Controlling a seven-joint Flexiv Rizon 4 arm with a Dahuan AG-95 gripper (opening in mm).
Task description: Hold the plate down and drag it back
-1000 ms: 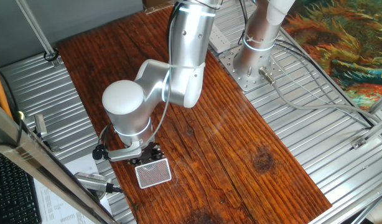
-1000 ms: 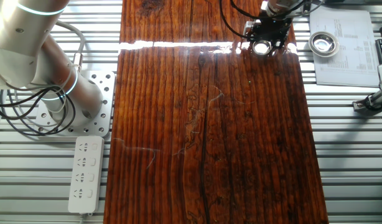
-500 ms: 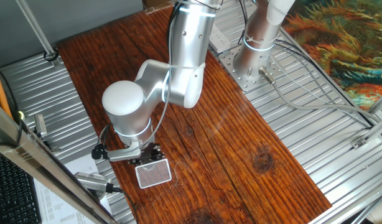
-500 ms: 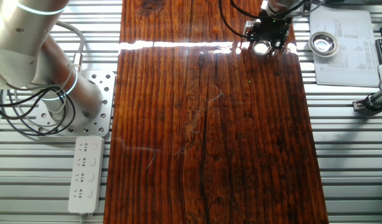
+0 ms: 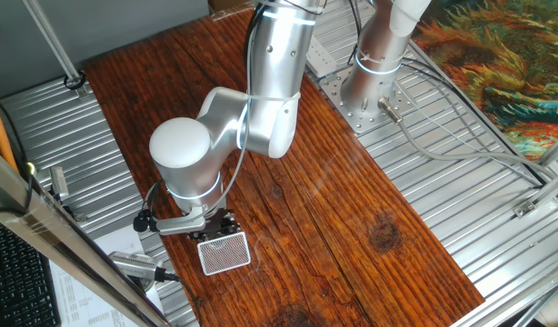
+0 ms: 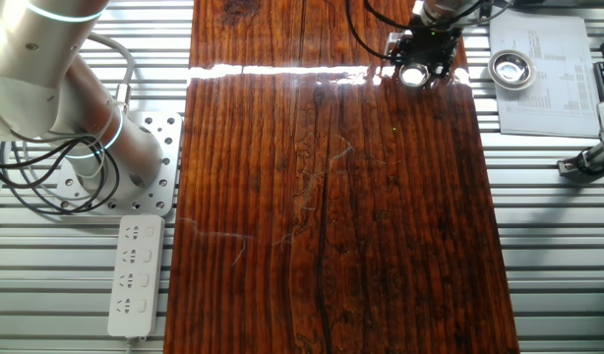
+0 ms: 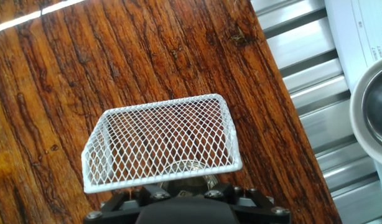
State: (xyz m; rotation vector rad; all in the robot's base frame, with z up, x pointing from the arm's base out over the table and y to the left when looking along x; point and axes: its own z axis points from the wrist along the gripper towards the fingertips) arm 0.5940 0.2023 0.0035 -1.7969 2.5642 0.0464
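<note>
The plate [image 7: 192, 167] is a small shiny round disc, seen only partly through the near edge of a white mesh basket [image 7: 160, 140], right in front of my gripper's black body. My gripper [image 7: 190, 182] is low over the wooden table near its corner, and its fingertips are hidden, so I cannot say whether it is open or shut. In one fixed view the gripper [image 5: 220, 223] stands just behind the basket [image 5: 224, 252], and the plate is hidden there. In the other fixed view a bright round disc, apparently the plate [image 6: 414, 74], shows at the gripper [image 6: 421, 49].
A larger metal bowl [image 6: 512, 68] sits on a printed sheet [image 6: 543, 98] beside the table's edge; it also shows at the right of the hand view as the bowl [image 7: 372, 102]. Ridged metal flooring [image 5: 461, 209] surrounds the table. A power strip [image 6: 135, 270] lies near the arm's base.
</note>
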